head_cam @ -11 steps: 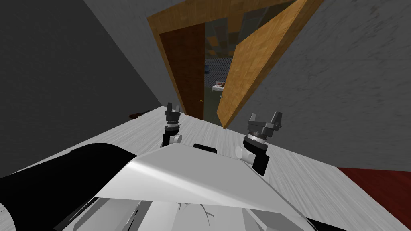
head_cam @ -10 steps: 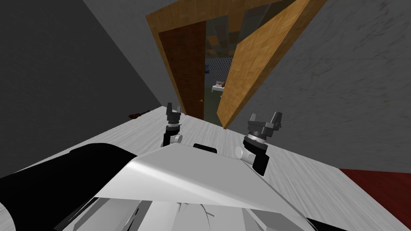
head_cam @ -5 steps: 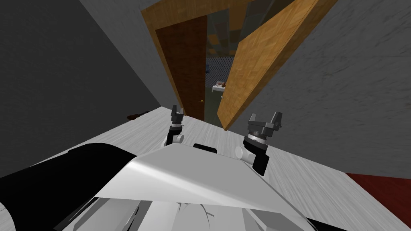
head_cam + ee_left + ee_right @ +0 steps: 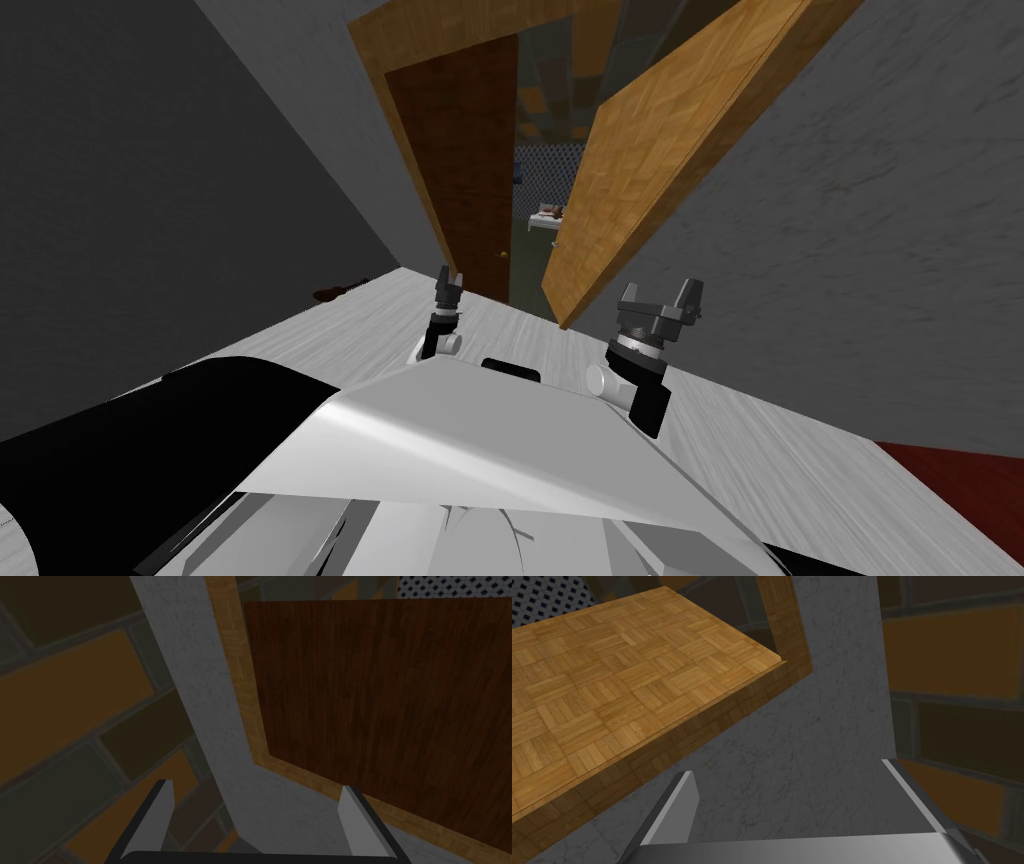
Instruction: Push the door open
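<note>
In the head view a dark brown door (image 4: 455,170) stands ajar on the left side of a light wooden frame (image 4: 660,140), with a small knob (image 4: 500,256) near its free edge. My left gripper (image 4: 448,283) is open, low in front of the door and short of it. The left wrist view looks along the open left gripper (image 4: 257,811) at the brown door (image 4: 380,701) and the frame's edge (image 4: 240,676). My right gripper (image 4: 660,300) is open too, near the frame's right jamb. From the right gripper (image 4: 792,801) the light wooden jamb (image 4: 612,711) is seen off to one side.
Grey walls (image 4: 850,250) flank the doorway. The floor (image 4: 520,330) is pale planks, with a red rug (image 4: 960,480) at the lower right and a small dark object (image 4: 335,292) by the left wall. Through the gap a white table (image 4: 545,220) stands in the far room.
My left gripper has shifted right, toward the door's free edge. The whole view has crept closer to the doorway. The right arm has kept its pose.
</note>
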`<state>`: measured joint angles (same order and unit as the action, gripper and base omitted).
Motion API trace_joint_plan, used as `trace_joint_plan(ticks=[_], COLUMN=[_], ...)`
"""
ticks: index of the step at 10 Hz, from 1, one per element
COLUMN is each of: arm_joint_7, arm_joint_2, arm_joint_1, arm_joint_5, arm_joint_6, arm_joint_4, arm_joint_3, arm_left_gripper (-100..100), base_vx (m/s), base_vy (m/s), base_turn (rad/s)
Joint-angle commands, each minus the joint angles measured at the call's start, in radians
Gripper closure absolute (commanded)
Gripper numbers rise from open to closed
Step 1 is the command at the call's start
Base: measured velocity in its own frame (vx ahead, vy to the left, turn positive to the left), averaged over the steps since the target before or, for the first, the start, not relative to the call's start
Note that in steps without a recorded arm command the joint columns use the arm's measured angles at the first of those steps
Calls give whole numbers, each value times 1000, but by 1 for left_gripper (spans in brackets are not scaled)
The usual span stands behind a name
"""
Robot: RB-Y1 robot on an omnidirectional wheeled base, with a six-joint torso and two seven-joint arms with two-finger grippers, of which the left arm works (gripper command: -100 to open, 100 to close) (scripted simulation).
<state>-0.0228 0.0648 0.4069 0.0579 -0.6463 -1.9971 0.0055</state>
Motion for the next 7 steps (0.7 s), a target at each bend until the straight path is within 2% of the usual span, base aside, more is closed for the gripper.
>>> trace_joint_plan(ticks=[1, 7], arm_joint_7=[3, 25], arm_joint_2=[2, 15], arm_joint_1=[-8, -74], arm_joint_5=[-4, -14], arm_joint_6=[-6, -25], arm_joint_4=[32, 190], arm_joint_3=[-8, -26], arm_left_gripper=[-100, -100], base_vx=[95, 96], base_vy=[34, 33], base_turn=[3, 4])
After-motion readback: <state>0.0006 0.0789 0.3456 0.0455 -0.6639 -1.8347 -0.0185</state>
